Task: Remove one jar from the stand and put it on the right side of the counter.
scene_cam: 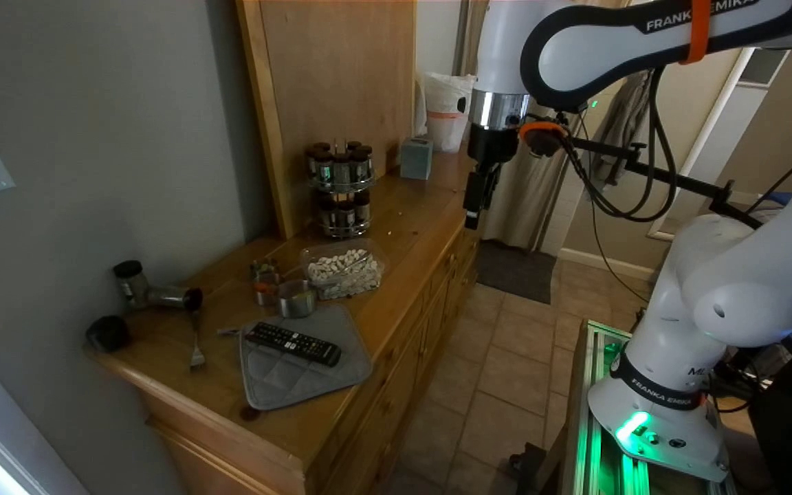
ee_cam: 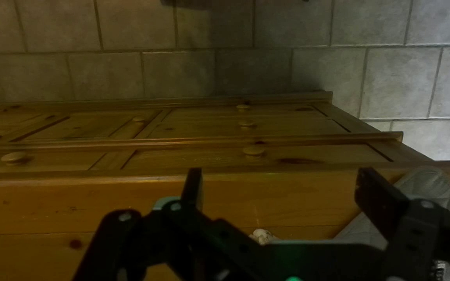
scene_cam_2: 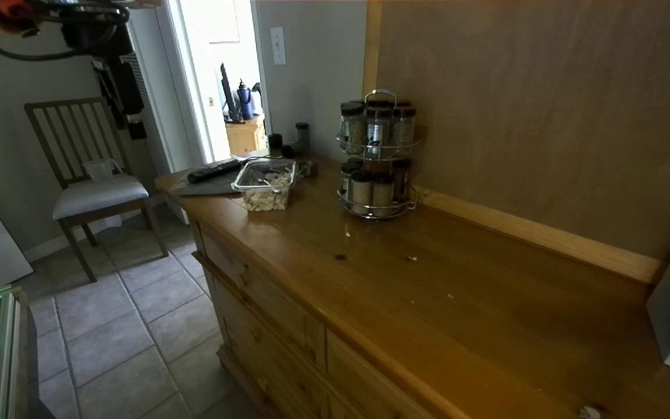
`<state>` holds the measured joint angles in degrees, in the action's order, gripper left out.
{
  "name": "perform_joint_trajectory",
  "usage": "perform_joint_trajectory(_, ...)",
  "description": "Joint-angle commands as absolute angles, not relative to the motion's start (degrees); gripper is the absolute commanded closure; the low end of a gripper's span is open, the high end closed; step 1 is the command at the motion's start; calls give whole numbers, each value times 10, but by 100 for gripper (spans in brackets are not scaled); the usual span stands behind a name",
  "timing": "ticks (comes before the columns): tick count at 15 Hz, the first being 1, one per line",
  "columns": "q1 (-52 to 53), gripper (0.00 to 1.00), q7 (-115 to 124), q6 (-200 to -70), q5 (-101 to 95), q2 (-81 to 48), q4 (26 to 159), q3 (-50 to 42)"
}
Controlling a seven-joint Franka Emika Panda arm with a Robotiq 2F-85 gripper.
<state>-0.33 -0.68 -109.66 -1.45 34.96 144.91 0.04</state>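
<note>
"Was your one gripper (ee_cam: 279, 187) spread?"
"Yes, wide. At its nine o'clock in an exterior view, one stand (scene_cam: 342, 187) topped the counter (scene_cam: 430, 199): two tiers of jars (scene_cam: 343, 168), rear ones partly hidden."

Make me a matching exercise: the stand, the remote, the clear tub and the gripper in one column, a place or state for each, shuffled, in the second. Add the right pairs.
Column one
1. stand
2. remote
3. clear tub
4. gripper

Column two
A. containing white pieces
B. open, grasping nothing
C. carrying jars on two tiers
D. lying on the grey pad

Pairs: 1-C; 2-D; 3-A; 4-B
</note>
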Motion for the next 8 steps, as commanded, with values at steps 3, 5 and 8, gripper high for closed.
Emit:
perform_joint_trajectory(3, 7, 0, -2, -1126, -4, 300, 1386, 4)
perform_joint_trajectory(5, 7, 0, 10, -1130, 0, 274, 1349, 8)
perform_joint_trajectory(8, 5, 0, 44, -1144, 16, 223, 1281, 12)
